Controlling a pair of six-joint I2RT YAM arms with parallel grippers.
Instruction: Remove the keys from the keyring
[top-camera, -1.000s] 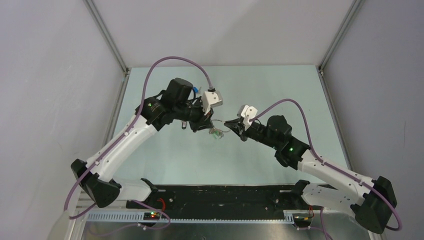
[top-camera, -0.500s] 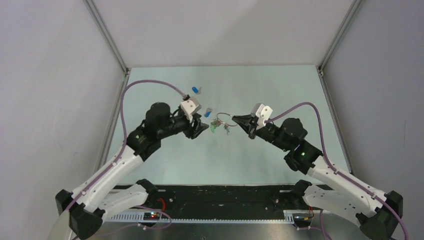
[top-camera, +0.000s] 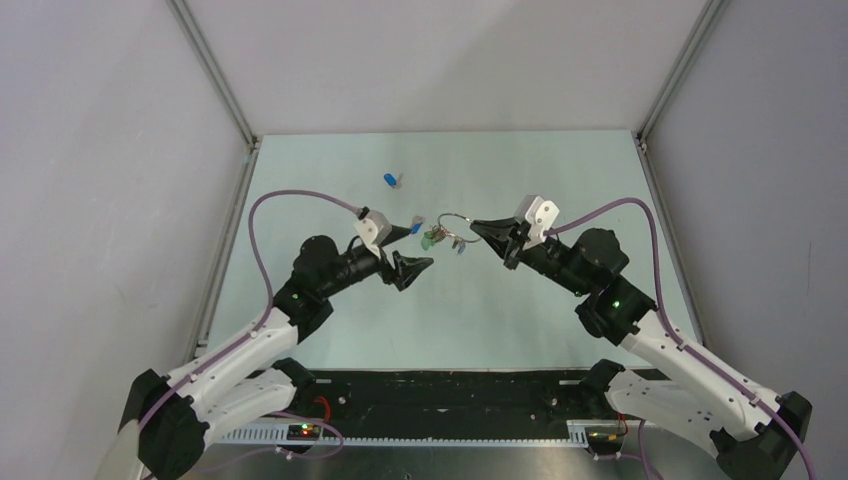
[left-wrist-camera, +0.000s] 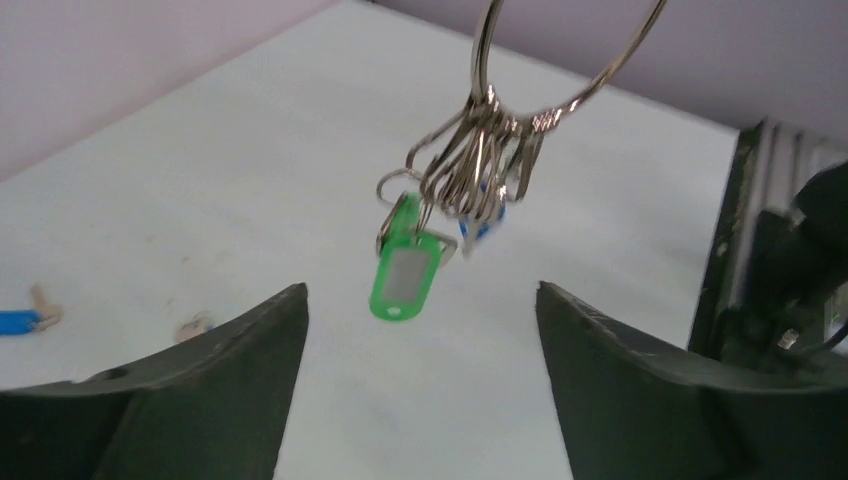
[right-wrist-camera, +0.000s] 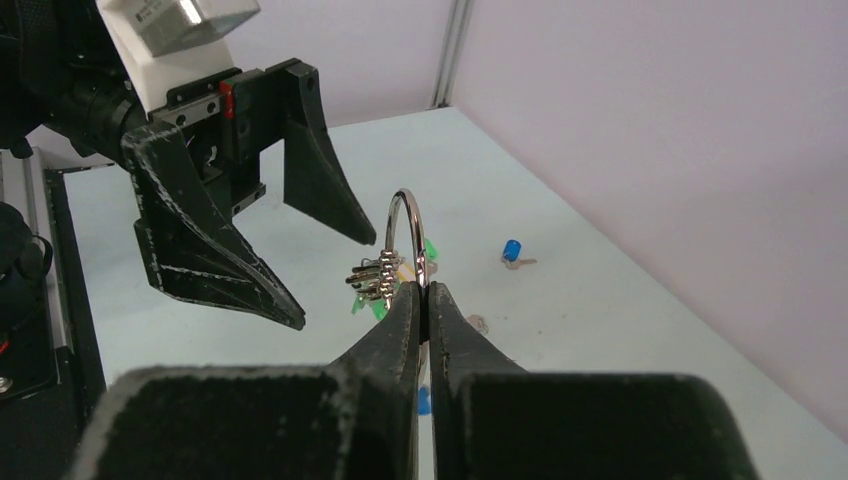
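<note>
Two loose keys lie on the table (top-camera: 540, 170) beyond the left gripper (left-wrist-camera: 420, 292): a blue-capped key (top-camera: 391, 180) farther off, and a second key (top-camera: 416, 226) near its fingers. The right gripper (right-wrist-camera: 422, 300) pinches the single keyring (right-wrist-camera: 405, 193) above the table. The keys (left-wrist-camera: 470, 165) and green and blue tags hang bunched beside its tips, too tight to count. The left gripper's jaws are spread wide, facing the bunch. Since half a second ago the left arm has drawn back toward its base.

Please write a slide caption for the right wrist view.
Right gripper pinches the keyring, keys bunched on it; open left gripper faces it.
</note>
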